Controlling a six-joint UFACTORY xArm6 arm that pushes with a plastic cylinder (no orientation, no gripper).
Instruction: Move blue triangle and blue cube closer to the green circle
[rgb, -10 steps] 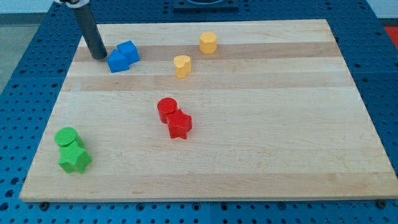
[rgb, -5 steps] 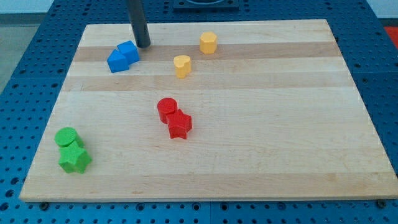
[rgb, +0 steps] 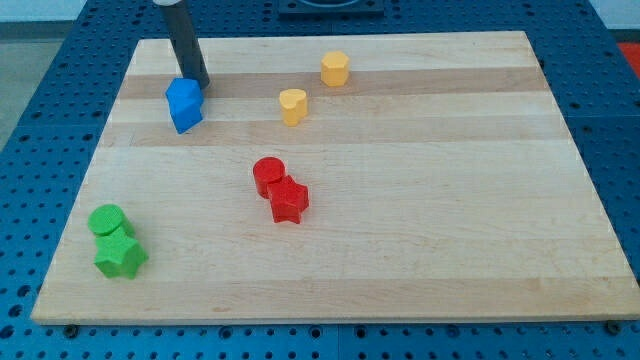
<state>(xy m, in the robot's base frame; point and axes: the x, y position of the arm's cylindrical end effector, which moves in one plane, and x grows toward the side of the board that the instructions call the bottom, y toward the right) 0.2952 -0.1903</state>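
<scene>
Upper left of the frame: my tip (rgb: 199, 83), a bare rod holding nothing, touches the top edge of the stacked-looking blue triangle (rgb: 186, 115) and blue cube (rgb: 183, 95). Pushing seems underway; next, shove them down-left toward the green circle (rgb: 107, 219), lower left.

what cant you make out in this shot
- My tip: whether it touches the blue blocks or stands just behind them; the blocks cover its very end.
- The blue triangle and blue cube: they merge into one blue shape, so which is which is unclear.
- The rod's upper part and the arm: cut off by the view's top.
</scene>
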